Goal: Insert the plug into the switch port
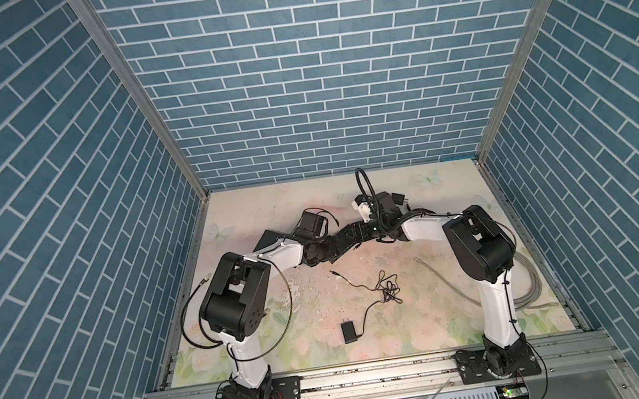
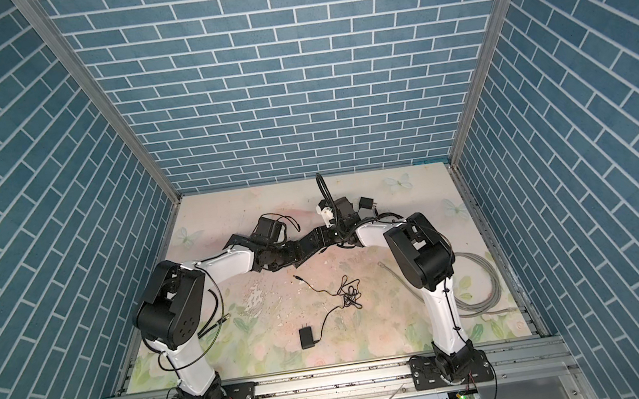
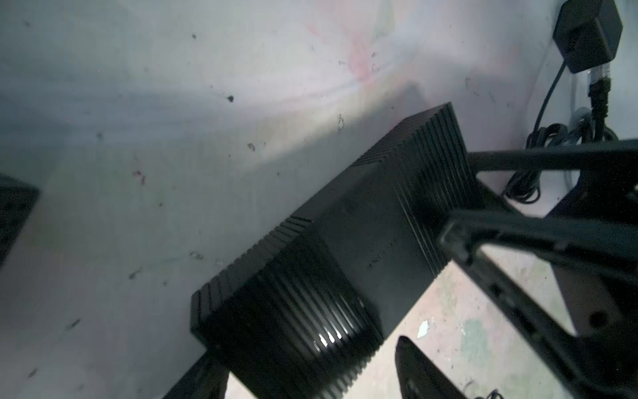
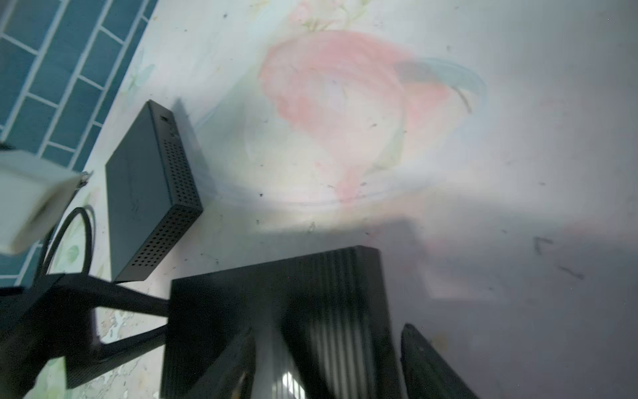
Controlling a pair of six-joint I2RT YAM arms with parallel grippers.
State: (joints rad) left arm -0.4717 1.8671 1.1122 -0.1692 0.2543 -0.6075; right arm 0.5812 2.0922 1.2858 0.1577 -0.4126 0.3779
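The switch, a black ribbed box, lies between my two grippers at the back middle of the table. My left gripper straddles one end. One finger touches the box and the other finger stands clear of it. My right gripper has the opposite end between its fingers, but blur hides whether they press on it. The plug, a small black barrel on a thin tangled cord, lies loose on the mat nearer the front. Its black adapter lies in front of the tangle.
A dark grey perforated box sits left of the switch. A second black adapter with its cord lies behind the right wrist. A coiled grey cable lies at the right edge. Brick-patterned walls enclose three sides.
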